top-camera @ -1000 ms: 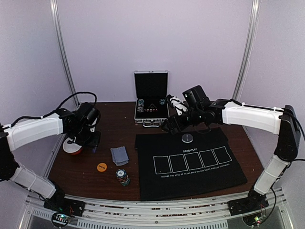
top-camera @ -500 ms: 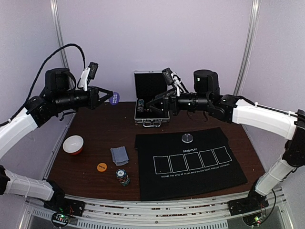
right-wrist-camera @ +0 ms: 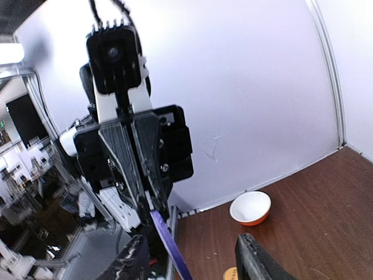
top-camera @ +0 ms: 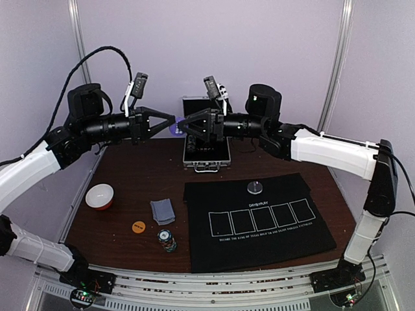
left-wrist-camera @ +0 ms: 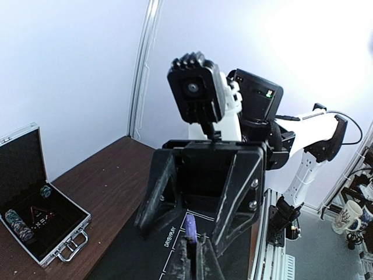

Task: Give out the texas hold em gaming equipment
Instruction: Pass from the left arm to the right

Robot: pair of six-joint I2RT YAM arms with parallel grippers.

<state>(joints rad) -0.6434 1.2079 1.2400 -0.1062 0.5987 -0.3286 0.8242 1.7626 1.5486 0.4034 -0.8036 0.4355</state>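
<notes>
Purple disc (right-wrist-camera: 169, 245) partly out of frame

Smooth pale lilac wall panels (top-camera: 214, 52) close in the back and both sides, joined by slim silver metal corner posts (top-camera: 338, 65). A dark brown wood-grain desk (top-camera: 139, 178) spans the booth, edged in front by a slotted aluminium rail (top-camera: 214, 285). Bright white glare (left-wrist-camera: 315, 41) washes one wall.

The black card mat (top-camera: 207, 253) bears white print: "DAYBYPLAY" above five card outlines (top-camera: 262, 220); beneath them, small, "BECOME THE KING OF TEXAS HOLD'EM AND ENJOY ENDLESS VICTORIES".
</notes>
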